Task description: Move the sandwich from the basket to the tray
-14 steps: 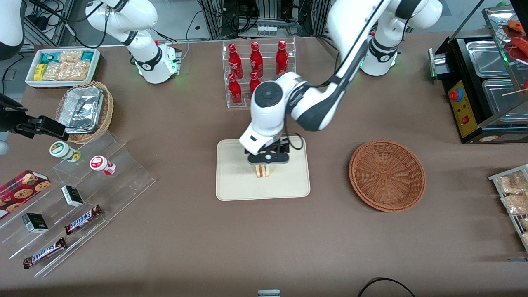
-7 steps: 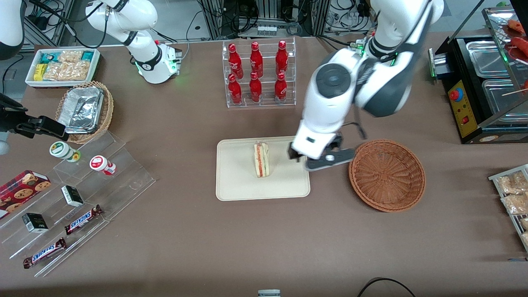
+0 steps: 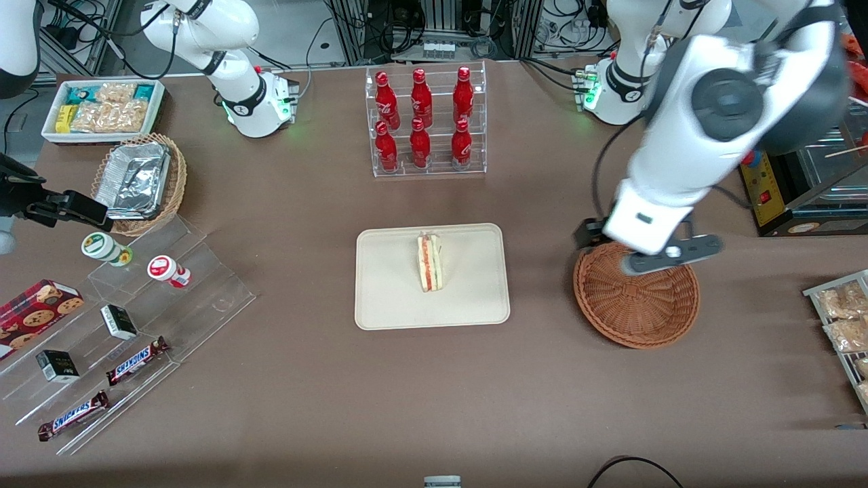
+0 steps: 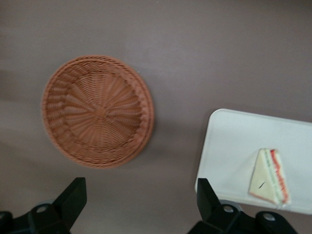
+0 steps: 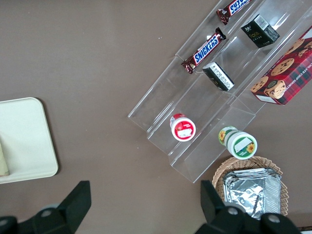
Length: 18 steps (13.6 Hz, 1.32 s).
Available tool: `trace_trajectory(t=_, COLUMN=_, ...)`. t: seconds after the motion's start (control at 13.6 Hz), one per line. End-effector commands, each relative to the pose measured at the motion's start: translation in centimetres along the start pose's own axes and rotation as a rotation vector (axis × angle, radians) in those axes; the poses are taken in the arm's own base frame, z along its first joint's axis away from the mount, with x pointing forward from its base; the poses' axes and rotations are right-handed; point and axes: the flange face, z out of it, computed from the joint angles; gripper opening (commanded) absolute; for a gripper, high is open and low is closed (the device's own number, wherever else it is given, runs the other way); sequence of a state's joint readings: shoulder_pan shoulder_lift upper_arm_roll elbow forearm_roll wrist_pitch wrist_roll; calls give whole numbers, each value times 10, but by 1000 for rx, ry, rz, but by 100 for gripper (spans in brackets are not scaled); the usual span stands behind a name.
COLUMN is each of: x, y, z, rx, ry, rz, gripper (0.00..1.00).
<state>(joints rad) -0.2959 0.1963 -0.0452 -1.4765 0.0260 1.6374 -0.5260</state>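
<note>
My working arm, above the basket (image 3: 636, 298), wears glossy white shells with dark grey joint bands and a round grey cap on one joint. A black cable loops beside its white wrist block. The gripper (image 4: 139, 207) is black, its two wedge-shaped fingers (image 4: 73, 197) spread wide, silver screws at their bases.

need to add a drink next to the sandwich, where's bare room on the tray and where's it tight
The tray is bare on both sides of the sandwich. The basket is also empty, with the open gripper above its rim. It is crowded at the bottle rack.
</note>
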Motion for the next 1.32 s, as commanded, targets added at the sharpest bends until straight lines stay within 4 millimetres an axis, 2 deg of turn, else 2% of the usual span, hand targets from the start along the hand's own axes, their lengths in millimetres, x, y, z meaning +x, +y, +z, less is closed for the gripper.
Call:
trace_trajectory(t=0.0, x=-4, y=-53, z=-15, rx=-14, ry=-29, rz=61, gripper=100)
trace_trajectory(t=0.15, x=-12, y=-86, z=-26, rx=-17, ry=-20, rz=134, gripper=100)
trace_trajectory(t=0.22, x=-12, y=-109, z=-32, rx=-19, ry=-14, rz=141, gripper=100)
trace_trajectory(t=0.44, x=-26, y=-153, z=-44, rx=-20, ry=-5, rz=168, gripper=100)
trace_trajectory(t=0.59, x=-28, y=-168, z=-49, rx=-22, ry=-4, rz=150, gripper=100)
trace_trajectory(t=0.74, x=-30, y=-172, z=-53, rx=-22, ry=-7, rz=145, gripper=100)
trace_trajectory(t=0.88, x=-20, y=-173, z=-55, rx=-20, ry=7, rz=139, gripper=100)
trace_trajectory(t=1.03, x=-2, y=-180, z=-56, rx=-27, ry=8, rz=121, gripper=100)
trace_trajectory(t=1.25, x=2, y=-178, z=-58, rx=-42, ry=13, rz=127, gripper=100)
